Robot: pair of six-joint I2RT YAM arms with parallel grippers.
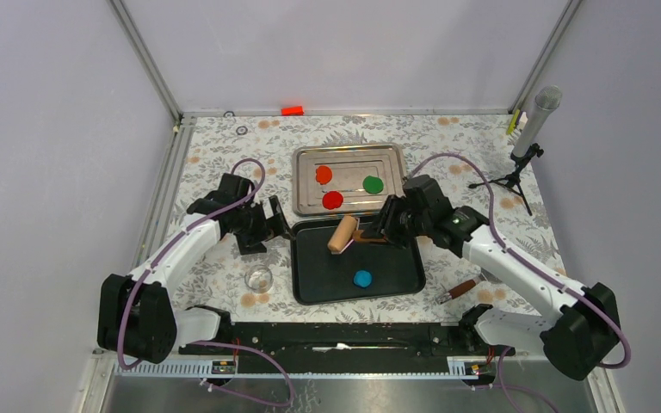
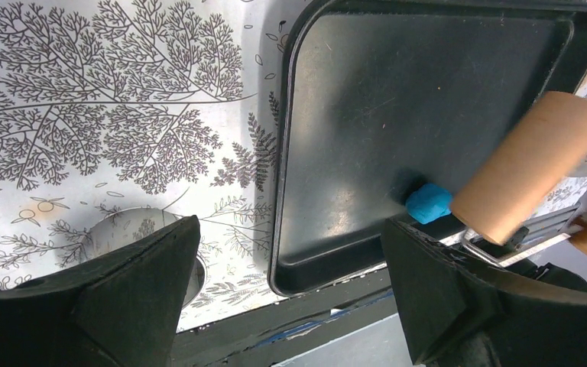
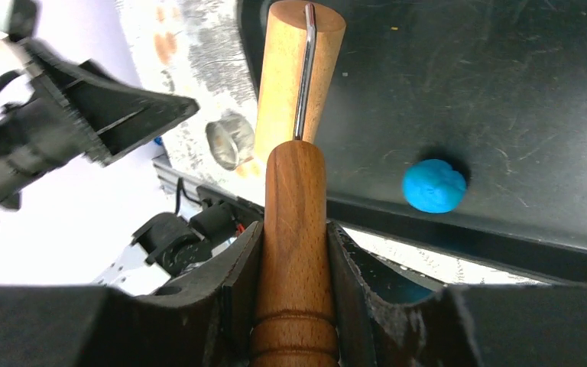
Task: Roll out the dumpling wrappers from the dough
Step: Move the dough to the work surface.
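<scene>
- The top view sits high behind the arm bases and looks down on the whole table [image 1: 447, 138] from afar.
- Your left wrist view looks close past the left gripper [image 2: 290, 225] onto the black tray [image 2: 367, 115].
- Your right wrist view looks close past the right gripper [image 3: 294, 248] along the roller [image 3: 294, 84].
- All three share the black tray, roller and dough [image 1: 362, 278].
</scene>
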